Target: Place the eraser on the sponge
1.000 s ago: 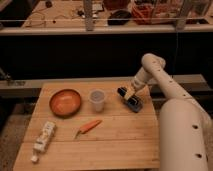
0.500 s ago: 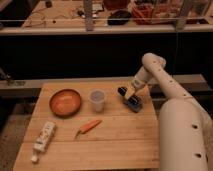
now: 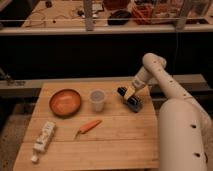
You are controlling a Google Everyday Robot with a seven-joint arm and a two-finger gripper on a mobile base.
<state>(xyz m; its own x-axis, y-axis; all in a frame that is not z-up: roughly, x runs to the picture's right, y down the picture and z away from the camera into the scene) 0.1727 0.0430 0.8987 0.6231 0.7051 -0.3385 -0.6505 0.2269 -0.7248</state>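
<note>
To the right of the clear plastic cup (image 3: 97, 100), the claw (image 3: 131, 93) is down on a dark cluster near the right edge of the wooden counter (image 3: 115, 145). The cluster reads as two small blocks pressed together. The black eraser (image 3: 122, 91) shows on the side nearer the cup, and the bluish sponge (image 3: 136, 105) on the side farther from the cup and a little toward the front. The two touch or overlap, but I cannot tell whether the eraser rests on top of the sponge or only against it. The claw covers the seam between them.

I also cannot tell whether the claw is clenched on the eraser or has released it.

As a judgement, this fits two stages. Either the eraser is being taken up from beside the sponge, or it is being set down onto it. What is settled is that eraser, sponge and claw are all together at one spot right of the cup, and no clear stack is visible.
</note>
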